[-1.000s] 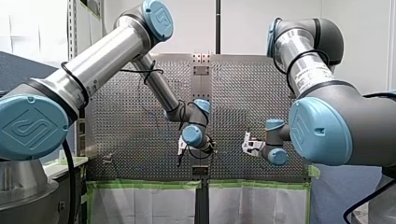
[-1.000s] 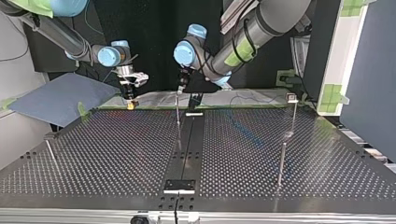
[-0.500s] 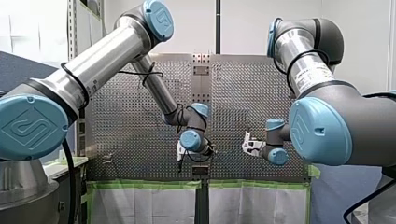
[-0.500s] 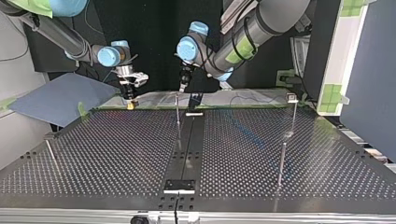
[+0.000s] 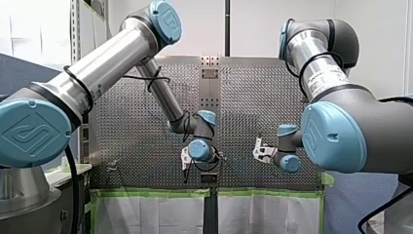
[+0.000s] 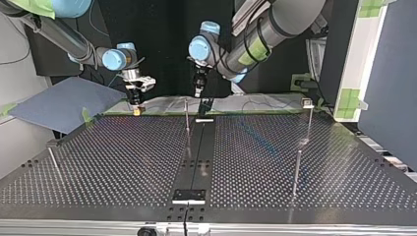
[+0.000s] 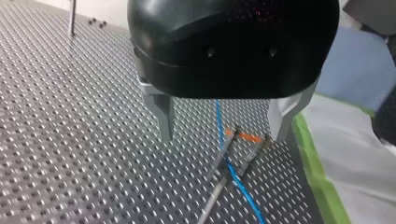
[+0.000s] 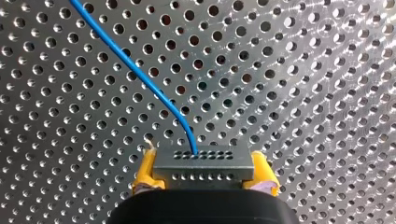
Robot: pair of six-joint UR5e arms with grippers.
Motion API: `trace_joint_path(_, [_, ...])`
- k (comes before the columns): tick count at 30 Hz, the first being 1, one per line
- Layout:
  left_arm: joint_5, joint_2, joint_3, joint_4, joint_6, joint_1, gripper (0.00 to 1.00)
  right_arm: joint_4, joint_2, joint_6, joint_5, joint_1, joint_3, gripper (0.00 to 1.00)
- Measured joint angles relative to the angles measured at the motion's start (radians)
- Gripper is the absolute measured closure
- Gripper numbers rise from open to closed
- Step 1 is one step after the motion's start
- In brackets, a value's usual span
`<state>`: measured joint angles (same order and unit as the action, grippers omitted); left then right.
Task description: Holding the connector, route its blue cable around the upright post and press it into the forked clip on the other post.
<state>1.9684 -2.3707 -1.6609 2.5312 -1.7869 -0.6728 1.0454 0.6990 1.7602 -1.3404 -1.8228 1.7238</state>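
My right gripper (image 8: 203, 171) has its yellow pads shut on a grey connector (image 8: 203, 162) with rows of small holes. A blue cable (image 8: 140, 74) leaves the connector and runs away over the perforated plate. In the top view this gripper (image 6: 137, 109) hangs low at the plate's far edge, left of a thin upright post (image 6: 187, 117). My left gripper (image 7: 223, 137), black with metal fingers, is open and holds nothing. The blue cable (image 7: 238, 184) passes below it, beside a thin post with an orange mark (image 7: 247, 137). In the top view it (image 6: 198, 90) hovers just right of the middle post's top.
More thin posts stand at the top view's right (image 6: 308, 120) (image 6: 296, 169) and near left (image 6: 53, 160). A black strip (image 6: 196, 162) runs down the plate's middle. Green tape (image 7: 317, 177) and white sheeting edge the plate near my left gripper.
My left gripper has shifted to the right and a little upward in the top view, off the middle post's top. My right gripper has stayed put with the connector.
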Motion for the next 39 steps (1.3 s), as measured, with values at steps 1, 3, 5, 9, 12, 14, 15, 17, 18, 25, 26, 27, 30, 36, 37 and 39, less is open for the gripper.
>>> trace_joint_path(1, [0.011,-0.006,-0.005,-0.002,0.006,0.001,0.00,0.000,0.000,0.000,0.000,-0.001,0.000,1.00])
trace_joint_path(3, [0.023,-0.015,-0.010,-0.005,0.016,0.001,0.00,0.000,0.000,0.000,0.000,-0.002,0.000,1.00])
trace_joint_path(5, [0.030,-0.028,-0.012,-0.012,0.024,0.002,0.00,0.000,0.000,0.001,0.000,-0.003,0.000,1.00])
trace_joint_path(9, [0.031,-0.039,-0.013,-0.029,0.029,0.002,0.00,-0.001,0.000,0.001,0.001,-0.004,0.000,1.00])
trace_joint_path(12, [0.022,-0.041,-0.012,-0.046,0.030,0.002,0.00,-0.001,0.000,0.001,0.001,-0.004,0.000,1.00])
trace_joint_path(14, [0.014,-0.041,-0.012,-0.058,0.030,0.002,0.00,-0.001,0.000,0.001,0.001,-0.006,0.000,1.00])
trace_joint_path(15, [0.011,-0.041,-0.012,-0.063,0.030,0.002,0.00,-0.001,0.000,0.001,0.001,-0.006,0.000,1.00])
trace_joint_path(17, [0.002,-0.041,-0.012,-0.073,0.031,0.002,0.00,-0.001,0.000,0.001,0.001,-0.007,0.000,1.00])
trace_joint_path(18, [-0.002,-0.041,-0.012,-0.076,0.030,0.001,0.00,-0.001,0.000,0.001,0.001,-0.007,0.000,1.00])
trace_joint_path(25, [-0.034,-0.041,-0.012,-0.084,0.028,-0.001,0.00,-0.001,0.000,0.001,0.001,-0.008,0.000,1.00])
trace_joint_path(26, [-0.035,-0.041,-0.012,-0.083,0.028,-0.001,0.00,-0.001,0.000,0.001,0.001,-0.009,0.000,1.00])
trace_joint_path(27, [-0.035,-0.041,-0.012,-0.083,0.028,-0.001,0.00,-0.001,0.000,0.001,0.001,-0.009,0.000,1.00])
trace_joint_path(30, [-0.035,-0.041,-0.013,-0.078,0.025,-0.001,0.00,0.000,0.000,0.001,0.001,-0.009,0.000,1.00])
trace_joint_path(36, [-0.033,-0.041,-0.012,-0.074,0.021,-0.001,0.00,-0.001,0.000,0.001,0.001,-0.010,0.000,1.00])
trace_joint_path(37, [-0.033,-0.041,-0.012,-0.074,0.021,-0.001,0.00,-0.001,0.000,0.001,0.001,-0.010,0.000,1.00])
trace_joint_path(39, [-0.033,-0.041,-0.012,-0.074,0.020,-0.001,0.00,-0.001,0.000,0.001,0.001,-0.010,0.000,1.00])
